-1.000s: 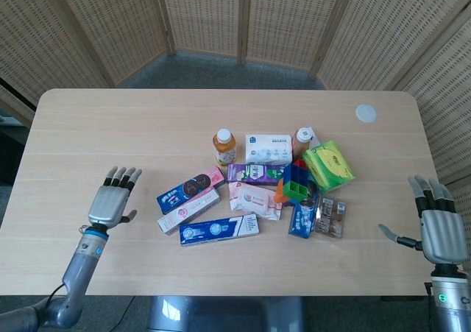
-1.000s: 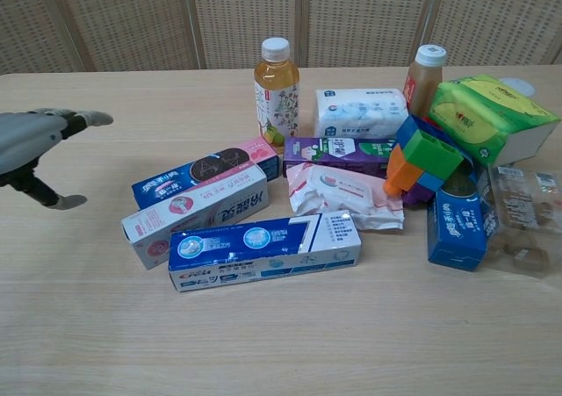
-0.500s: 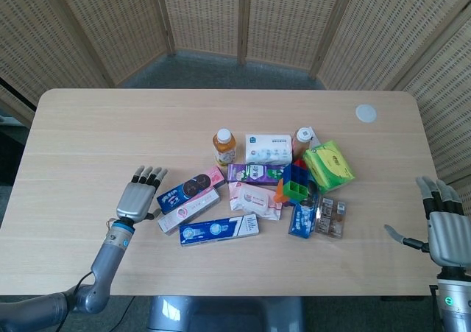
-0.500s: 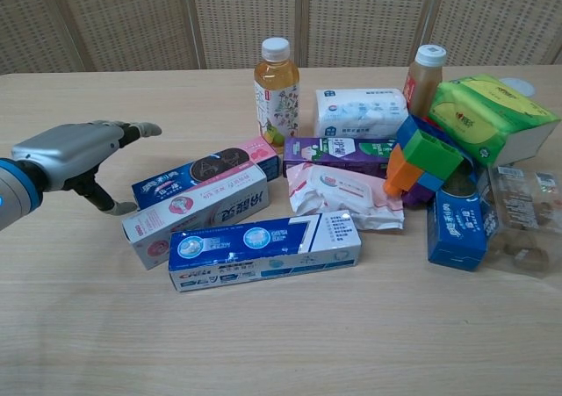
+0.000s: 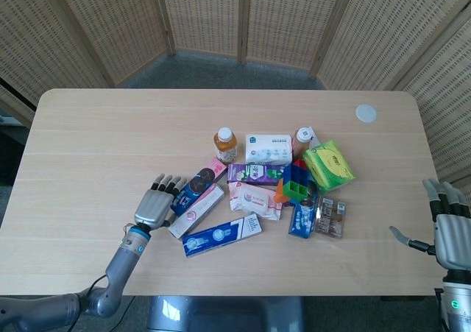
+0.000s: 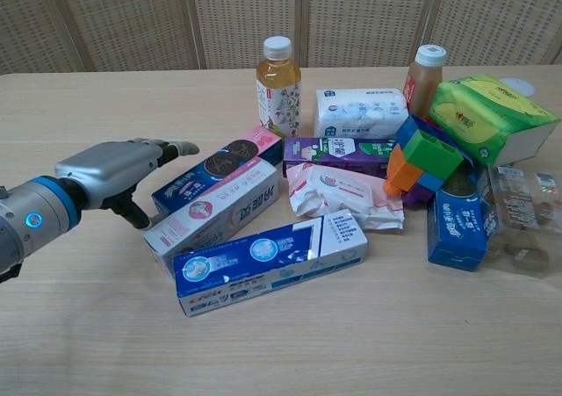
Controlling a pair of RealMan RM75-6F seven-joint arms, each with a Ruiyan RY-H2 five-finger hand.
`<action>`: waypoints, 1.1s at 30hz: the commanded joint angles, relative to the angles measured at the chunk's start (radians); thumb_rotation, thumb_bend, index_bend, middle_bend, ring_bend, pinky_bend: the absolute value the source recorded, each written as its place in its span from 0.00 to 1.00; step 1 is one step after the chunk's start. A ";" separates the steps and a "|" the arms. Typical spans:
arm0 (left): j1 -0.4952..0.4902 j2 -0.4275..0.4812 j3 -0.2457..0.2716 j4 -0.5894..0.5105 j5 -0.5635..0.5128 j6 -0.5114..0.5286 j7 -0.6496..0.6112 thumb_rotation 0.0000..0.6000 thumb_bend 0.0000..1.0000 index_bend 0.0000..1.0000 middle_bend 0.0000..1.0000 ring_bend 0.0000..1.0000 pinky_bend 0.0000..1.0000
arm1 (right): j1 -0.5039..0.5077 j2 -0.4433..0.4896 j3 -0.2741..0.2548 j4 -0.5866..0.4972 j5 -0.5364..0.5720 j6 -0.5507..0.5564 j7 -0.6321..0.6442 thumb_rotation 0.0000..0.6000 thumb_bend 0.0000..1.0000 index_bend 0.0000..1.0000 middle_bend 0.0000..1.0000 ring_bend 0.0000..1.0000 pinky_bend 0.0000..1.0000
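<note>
Pale wooden table [image 5: 110, 126], woven rattan screen panels [image 5: 206, 15] behind, grey floor [image 5: 221, 71]

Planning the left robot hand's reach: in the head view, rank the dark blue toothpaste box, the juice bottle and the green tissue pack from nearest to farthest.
1. Dark blue toothpaste box: just right of the left robot hand.
2. Juice bottle: behind the boxes, mid-table.
3. Green tissue pack: far right of the pile.

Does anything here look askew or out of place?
Yes: the three toothpaste boxes beside the left hand lie slanted, and the left hand is at the ends of the upper two. The block toy leans tilted on other packs.
</note>
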 commanded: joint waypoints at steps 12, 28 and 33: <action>-0.011 -0.014 -0.004 -0.040 -0.006 0.008 -0.058 1.00 0.28 0.00 0.00 0.00 0.00 | -0.006 0.003 0.002 0.003 0.005 -0.004 0.014 0.52 0.03 0.00 0.00 0.00 0.00; -0.006 -0.039 -0.025 0.067 -0.013 0.069 -0.076 1.00 0.28 0.00 0.00 0.00 0.00 | -0.004 -0.001 0.002 -0.004 0.001 -0.015 0.012 0.52 0.03 0.00 0.00 0.00 0.00; -0.001 -0.002 -0.072 0.079 -0.027 0.105 -0.096 1.00 0.28 0.00 0.00 0.00 0.00 | -0.006 0.003 0.002 -0.016 0.000 -0.012 0.003 0.52 0.03 0.00 0.00 0.00 0.00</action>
